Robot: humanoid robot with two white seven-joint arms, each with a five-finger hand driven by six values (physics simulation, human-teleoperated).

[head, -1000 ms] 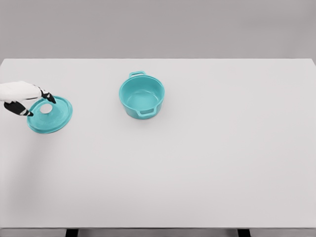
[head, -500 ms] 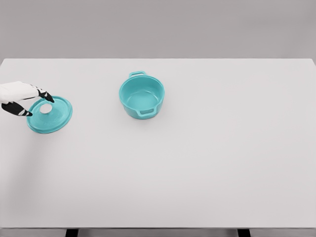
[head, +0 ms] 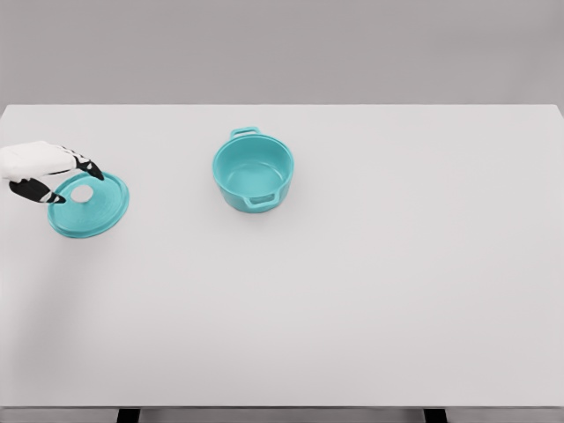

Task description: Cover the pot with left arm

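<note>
The teal pot (head: 253, 174) was sat open on the white table (head: 370, 282), a bit left of the middle, with a handle on the far rim and another on the near rim. The lid (head: 90, 207) was lying flat well off to the left, its pale knob (head: 82, 194) facing up. The left hand (head: 40, 169) was parked over the lid's left edge, dark fingertips (head: 92, 172) spread either side of the knob, not clamped on anything yet.
</note>
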